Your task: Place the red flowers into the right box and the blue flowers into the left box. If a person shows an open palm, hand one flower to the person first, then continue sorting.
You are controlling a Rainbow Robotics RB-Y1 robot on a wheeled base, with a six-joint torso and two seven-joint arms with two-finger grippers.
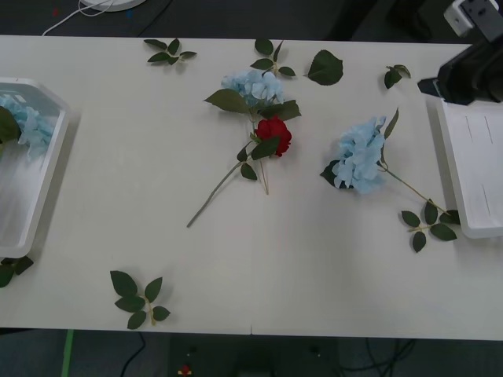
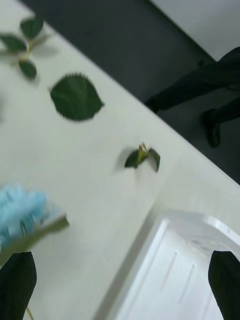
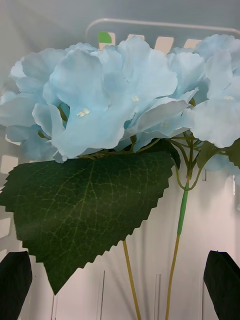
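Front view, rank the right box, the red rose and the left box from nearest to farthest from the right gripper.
1. The right box, just below the right gripper at the table's right edge; the open fingers hang over its corner.
2. The red rose, mid-table, lying on a blue flower's stem.
3. The left box, at the far left edge, holding a blue flower.

A lab test setup: a plain white bench [image 1: 314, 267], loose cables [image 1: 86, 9] trailing on dark floor behind.
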